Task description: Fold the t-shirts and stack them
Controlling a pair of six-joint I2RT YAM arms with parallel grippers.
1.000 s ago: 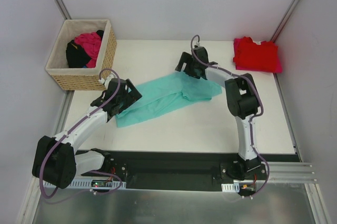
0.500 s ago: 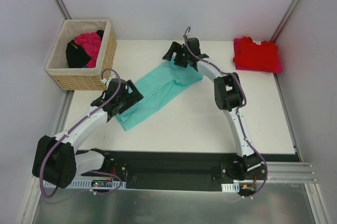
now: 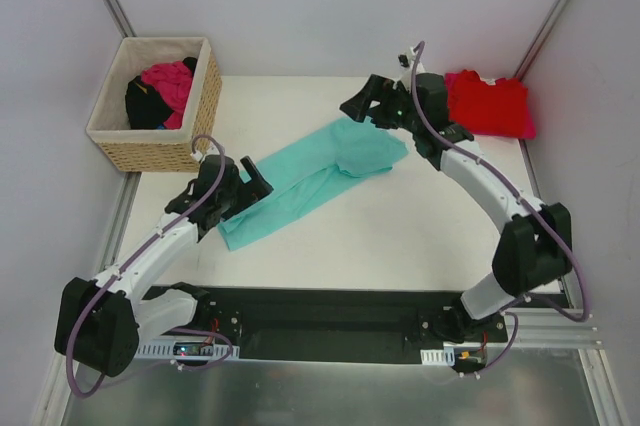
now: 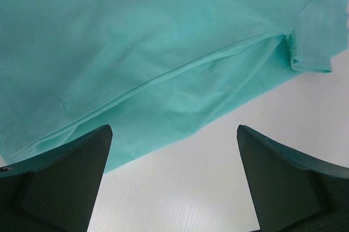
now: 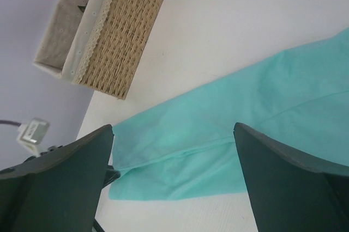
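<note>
Teal t-shirt (image 3: 320, 171) lay on the table (image 3: 400, 236) as a long, narrow strip, running from 8 o'clock up to 1 o'clock. At its near end your left gripper (image 3: 252, 186) hung just over the cloth, fingers spread wide and nothing between them. At the far end your right gripper (image 3: 357, 106) was equally released, poised above the cloth and gripping nothing. My read was that the crosswise fold was due. You needed to pinch every layer at one end, not just the top one, lift low, and lay it square on the other end so the edges matched. Farther off, the red t-shirt (image 3: 490, 106) sat folded at 2 o'clock, probably the base of the stack. The basket (image 3: 165, 151) at 10 o'clock held a pink t-shirt (image 3: 170, 81).
</note>
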